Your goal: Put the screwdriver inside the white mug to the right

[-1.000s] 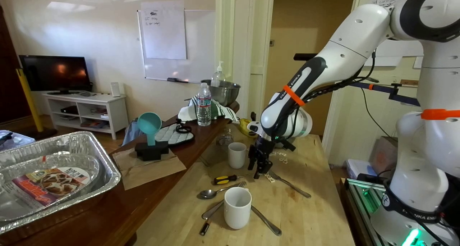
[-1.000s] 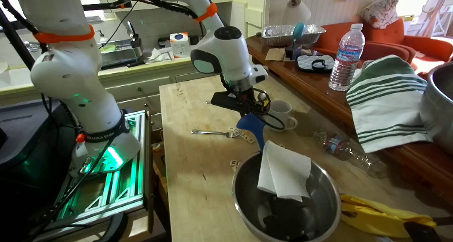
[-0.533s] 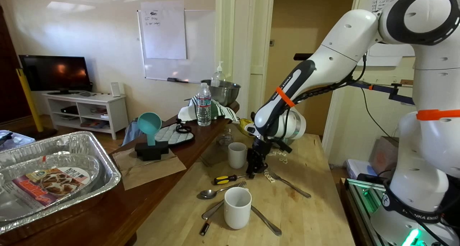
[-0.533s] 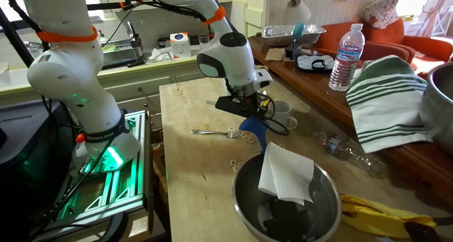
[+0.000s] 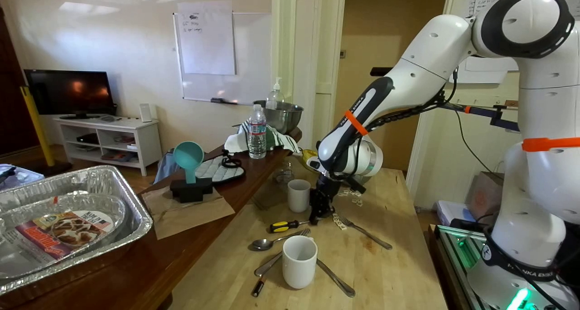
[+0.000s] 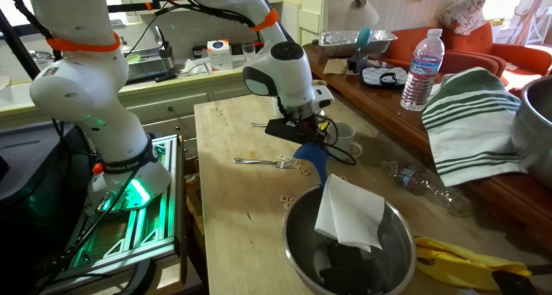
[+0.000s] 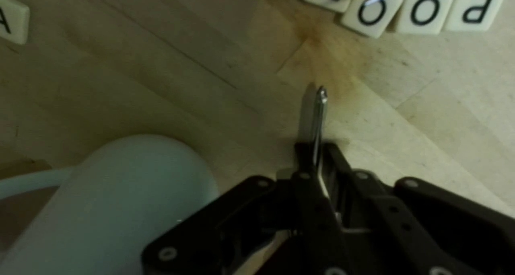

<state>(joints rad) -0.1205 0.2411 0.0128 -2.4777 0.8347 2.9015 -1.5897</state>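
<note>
The screwdriver lies on the wooden table, its yellow-and-black handle [image 5: 282,226] towards the counter side in an exterior view. Its thin metal shaft [image 7: 320,106] sticks out past the fingertips in the wrist view. My gripper [image 5: 316,220] is down at table height, closing on the shaft; it also shows in the wrist view [image 7: 317,148]. The smaller-looking white mug [image 5: 299,196] stands upright close beside the gripper, and shows large at lower left in the wrist view [image 7: 120,202]. In an exterior view this mug [image 6: 343,137] shows its handle; there the fingertips are hidden.
A larger-looking white mug [image 5: 299,261] stands among a spoon [image 5: 263,244] and other cutlery. A fork [image 5: 369,235] and letter tiles [image 5: 340,224] lie beside the gripper. A metal bowl [image 6: 349,243] with a blue utensil [image 6: 314,155] is near the arm. A raised brown counter [image 5: 244,196] runs alongside.
My gripper has moved a little towards the screwdriver and mug and lower. Its fingers, spread one second ago, are coming together on the shaft. The screwdriver and mugs have not moved.
</note>
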